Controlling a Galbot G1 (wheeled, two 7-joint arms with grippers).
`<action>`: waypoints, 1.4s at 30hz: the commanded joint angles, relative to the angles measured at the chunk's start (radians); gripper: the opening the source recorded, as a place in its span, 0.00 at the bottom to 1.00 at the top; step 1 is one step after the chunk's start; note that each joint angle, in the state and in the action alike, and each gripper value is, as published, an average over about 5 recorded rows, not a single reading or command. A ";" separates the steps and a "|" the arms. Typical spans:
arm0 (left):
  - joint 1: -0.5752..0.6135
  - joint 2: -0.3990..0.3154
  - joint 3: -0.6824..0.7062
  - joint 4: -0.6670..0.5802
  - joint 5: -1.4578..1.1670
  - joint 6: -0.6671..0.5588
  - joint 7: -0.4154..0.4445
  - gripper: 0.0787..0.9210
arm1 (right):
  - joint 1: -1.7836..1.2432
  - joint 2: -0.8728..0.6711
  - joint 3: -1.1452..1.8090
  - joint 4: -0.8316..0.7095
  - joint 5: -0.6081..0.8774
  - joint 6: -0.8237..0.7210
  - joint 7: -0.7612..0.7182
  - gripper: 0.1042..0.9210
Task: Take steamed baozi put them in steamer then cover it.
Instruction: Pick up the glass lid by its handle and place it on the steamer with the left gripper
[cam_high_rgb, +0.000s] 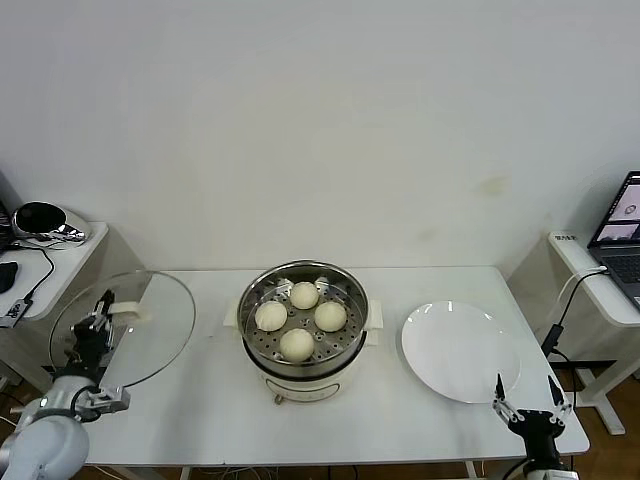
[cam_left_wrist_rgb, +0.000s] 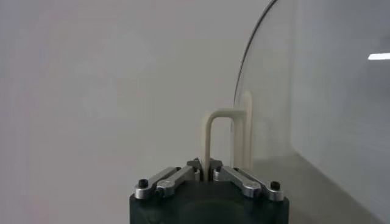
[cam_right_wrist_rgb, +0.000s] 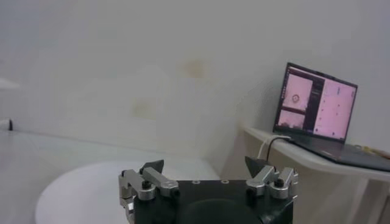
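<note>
The left tool (cam_high_rgb: 100, 318) clenches the cover (cam_high_rgb: 150, 325) by its handle, left of the steamer (cam_high_rgb: 305, 315); the right tool (cam_high_rgb: 530, 400) idles, released.

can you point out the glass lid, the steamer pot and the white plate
glass lid (cam_high_rgb: 150, 325): head view, on the clear pane beside its handle
steamer pot (cam_high_rgb: 352, 290): head view, on the steel rim
white plate (cam_high_rgb: 455, 350): head view, on its bare centre

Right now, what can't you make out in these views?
- Steamer base front: its small control is too small to read, head view.
- Lid: cut off by the frame edge, left wrist view.
- Plate: partly hidden behind the right gripper, right wrist view.
</note>
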 joint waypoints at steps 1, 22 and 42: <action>-0.093 0.184 0.308 -0.308 -0.161 0.275 0.125 0.08 | 0.007 0.009 -0.020 0.002 -0.025 -0.003 0.001 0.88; -0.570 -0.199 0.828 -0.074 0.212 0.475 0.336 0.08 | 0.049 0.073 -0.057 -0.025 -0.155 -0.015 0.036 0.88; -0.557 -0.383 0.836 0.078 0.376 0.475 0.346 0.08 | 0.055 0.056 -0.056 -0.052 -0.139 -0.008 0.040 0.88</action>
